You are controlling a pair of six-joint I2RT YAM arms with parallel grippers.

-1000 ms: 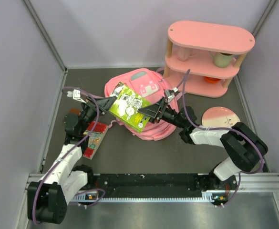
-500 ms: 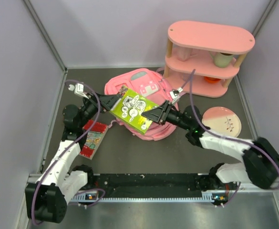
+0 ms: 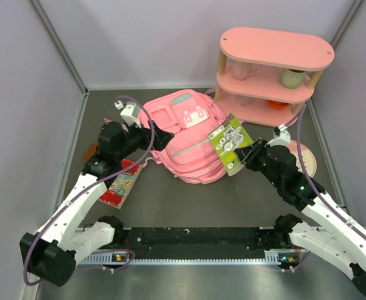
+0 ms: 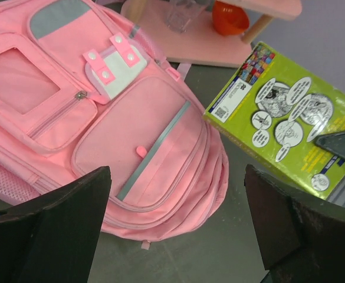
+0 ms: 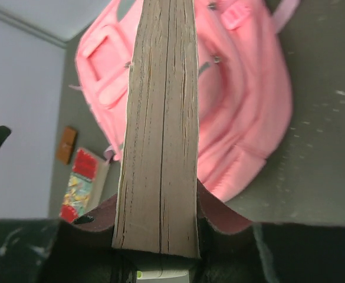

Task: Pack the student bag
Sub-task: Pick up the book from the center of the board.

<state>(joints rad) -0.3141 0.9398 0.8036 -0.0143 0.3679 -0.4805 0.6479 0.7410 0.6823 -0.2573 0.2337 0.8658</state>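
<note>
Book (image 3: 229, 142) being clamped by right gripper (image 3: 246, 155), left gripper (image 3: 162, 139) being held wide; limp student bag (image 3: 186, 134): pocket hem judged best hold.

A lime-green cover, printed with black-and-white cartoon bubbles and a many-coloured corner strip, is being shown by the green book (image 3: 229, 144) clamped in the right pincer (image 3: 248, 153); its page edges are being seen as tan-brown. Beneath the black fingers of the left pincer (image 3: 164, 137), the student bag (image 3: 186, 140) is being displayed in pink, with a grey stripe, a grey top patch and a white flap with pink tabs. Behind the left pincer, a red book (image 3: 120, 181) with a multi-coloured picture is being shown against the dark grey table (image 3: 170, 200). Beyond the right pincer, a pink shelf unit (image 3: 276, 50) with pale wooden posts, an orange bowl (image 4: 230, 16) and a pale green cup (image 3: 291, 77) are being seen; beside it, a pink plate (image 3: 308, 161).
</note>
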